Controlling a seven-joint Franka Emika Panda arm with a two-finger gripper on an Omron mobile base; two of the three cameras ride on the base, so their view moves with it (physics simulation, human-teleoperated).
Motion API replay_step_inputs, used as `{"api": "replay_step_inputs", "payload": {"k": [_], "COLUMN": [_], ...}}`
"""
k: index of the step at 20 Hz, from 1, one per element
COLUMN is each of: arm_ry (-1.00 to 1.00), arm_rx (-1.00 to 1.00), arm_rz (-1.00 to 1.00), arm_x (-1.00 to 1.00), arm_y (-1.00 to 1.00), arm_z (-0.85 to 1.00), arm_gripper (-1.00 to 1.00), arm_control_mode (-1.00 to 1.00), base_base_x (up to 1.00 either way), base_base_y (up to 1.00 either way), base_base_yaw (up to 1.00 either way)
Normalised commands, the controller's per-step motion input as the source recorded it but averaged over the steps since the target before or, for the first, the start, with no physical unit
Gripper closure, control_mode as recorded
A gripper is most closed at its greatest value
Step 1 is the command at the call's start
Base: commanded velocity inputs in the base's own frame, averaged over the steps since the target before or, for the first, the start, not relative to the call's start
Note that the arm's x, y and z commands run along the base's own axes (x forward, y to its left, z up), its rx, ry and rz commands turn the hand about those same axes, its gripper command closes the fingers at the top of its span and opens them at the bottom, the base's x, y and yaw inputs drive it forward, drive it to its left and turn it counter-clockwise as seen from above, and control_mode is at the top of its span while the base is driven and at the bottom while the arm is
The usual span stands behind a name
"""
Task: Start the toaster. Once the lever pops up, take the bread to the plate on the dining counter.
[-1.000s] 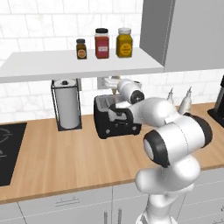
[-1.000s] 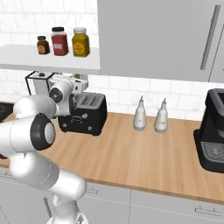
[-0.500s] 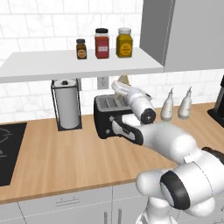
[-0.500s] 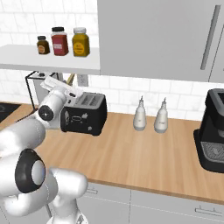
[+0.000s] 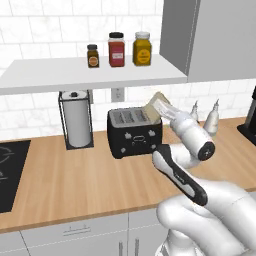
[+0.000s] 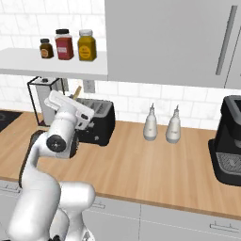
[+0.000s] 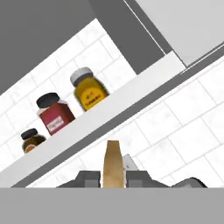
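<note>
The black toaster (image 5: 134, 133) (image 6: 97, 122) stands on the wood counter by the tiled wall. My gripper (image 5: 159, 106) (image 6: 75, 101) hangs in front of it, higher than its top, tilted upward, and is shut on the bread (image 5: 155, 100) (image 6: 76, 91). In the hand view the bread (image 7: 113, 162) shows edge-on as a thin tan slice between my two dark fingers (image 7: 89, 179), pointing at the shelf and wall. The plate and the dining counter are out of view.
A paper towel roll (image 5: 77, 121) (image 6: 46, 102) stands left of the toaster. Three spice jars (image 5: 116, 49) (image 6: 65, 44) (image 7: 89, 90) sit on the shelf above. Two white bottles (image 5: 212, 117) (image 6: 162, 124) and a black coffee machine (image 6: 229, 140) are to the right. A cooktop (image 5: 10, 170) lies far left.
The arm has folded down and forward toward the cameras. The hand with the bread has drawn back from above the toaster and tilted up toward the shelf.
</note>
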Motion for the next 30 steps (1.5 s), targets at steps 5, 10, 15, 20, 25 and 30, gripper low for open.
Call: {"api": "replay_step_inputs", "payload": {"k": [5,10,15,20,25,30], "arm_ry": [0.00,0.10,0.30,0.24,0.00,-0.01], "arm_rx": [-0.07,-0.14,-0.26,-0.43,-0.25,-0.09], "arm_rz": [0.01,0.00,0.00,-0.01,-0.08,-0.04], "arm_x": [-1.00,-1.00,-0.92,-0.70,-0.49,-0.21], "arm_y": [-0.46,-0.39,-0.06,0.13,0.16,0.09], "arm_z": [0.00,0.00,-0.09,-0.37,-0.55,-0.37], "arm_gripper": [1.00,1.00,1.00,1.00,1.00,1.00], "arm_control_mode": [-1.00,-1.00,-1.00,-1.00,-1.00,-1.00], "base_base_x": [0.00,0.00,0.00,0.00,0.00,0.00], "base_base_y": [0.00,0.00,0.00,0.00,0.00,0.00], "base_base_yaw": [0.00,0.00,0.00,0.00,0.00,0.00]}}
